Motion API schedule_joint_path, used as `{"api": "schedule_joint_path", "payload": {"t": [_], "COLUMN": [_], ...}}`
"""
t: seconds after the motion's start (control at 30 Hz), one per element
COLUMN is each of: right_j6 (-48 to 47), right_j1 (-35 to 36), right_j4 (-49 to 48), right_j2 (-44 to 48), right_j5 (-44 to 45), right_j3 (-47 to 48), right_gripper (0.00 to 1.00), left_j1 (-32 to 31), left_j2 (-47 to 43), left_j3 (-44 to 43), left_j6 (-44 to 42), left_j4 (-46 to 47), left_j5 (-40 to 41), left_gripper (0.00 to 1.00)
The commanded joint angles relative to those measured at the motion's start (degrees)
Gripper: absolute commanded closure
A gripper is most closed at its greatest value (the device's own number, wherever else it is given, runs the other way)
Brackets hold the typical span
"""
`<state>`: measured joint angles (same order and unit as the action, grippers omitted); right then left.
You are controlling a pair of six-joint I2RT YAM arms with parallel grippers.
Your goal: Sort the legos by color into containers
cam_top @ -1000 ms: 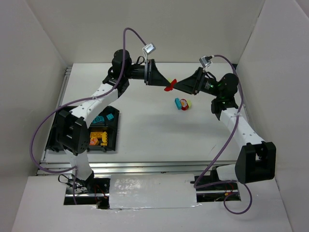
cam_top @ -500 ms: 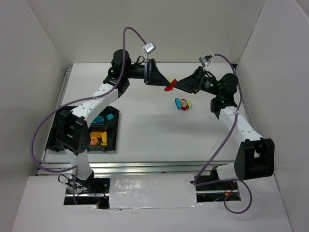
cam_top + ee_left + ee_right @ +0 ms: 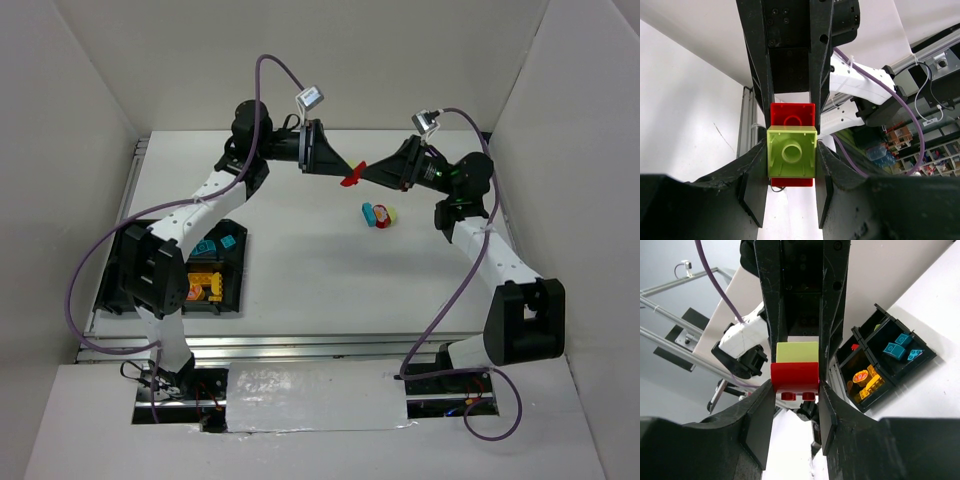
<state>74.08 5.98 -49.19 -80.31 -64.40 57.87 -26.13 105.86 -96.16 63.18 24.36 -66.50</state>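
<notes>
A lime green brick [image 3: 791,152] and a red brick [image 3: 795,377] are joined together and held in mid-air over the far middle of the table. My left gripper [image 3: 791,156] is shut on the green brick. My right gripper [image 3: 795,385] is shut on the red brick from the opposite side. In the top view the red brick [image 3: 349,180] shows between the left gripper [image 3: 343,170] and the right gripper [image 3: 363,176]. The black tray [image 3: 241,270] lies at the near left, with cyan and orange-yellow bricks in separate compartments.
A small cluster of cyan, red and yellow legos [image 3: 378,214] lies on the table below the grippers. The tray also shows in the right wrist view [image 3: 909,373]. White walls close in the table on three sides.
The left gripper stays shut and the right gripper has just closed on the joined bricks at the same spot. The right arm's elbow has shifted slightly left.
</notes>
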Motion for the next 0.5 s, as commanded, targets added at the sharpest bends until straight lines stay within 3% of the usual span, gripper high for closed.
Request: {"api": "schedule_joint_path", "payload": {"t": [0.0, 0.07, 0.27, 0.47], "right_j6": [-0.2, -4.4, -22.6, -25.0], "right_j1": [1.0, 0.6, 0.4, 0.4], "right_j4": [-6.4, -2.8, 15.3, 20.1], "right_j2": [-0.2, 0.6, 4.8, 5.3], "right_j5": [-3.2, -4.8, -5.3, -3.7], "right_j3": [1.3, 0.1, -1.2, -1.4], "right_gripper": [1.0, 1.0, 1.0, 1.0], "left_j1": [-0.9, 0.0, 4.1, 5.2], "left_j2": [0.0, 0.0, -0.7, -1.2], "left_j3": [-3.9, -4.8, -3.7, -5.8], "left_j6": [-2.3, -4.7, -2.9, -7.4], "left_j4": [0.5, -3.0, -1.2, -6.1], "left_j5": [-1.1, -0.5, -2.0, -2.5], "left_gripper": [1.0, 1.0, 1.0, 1.0]}}
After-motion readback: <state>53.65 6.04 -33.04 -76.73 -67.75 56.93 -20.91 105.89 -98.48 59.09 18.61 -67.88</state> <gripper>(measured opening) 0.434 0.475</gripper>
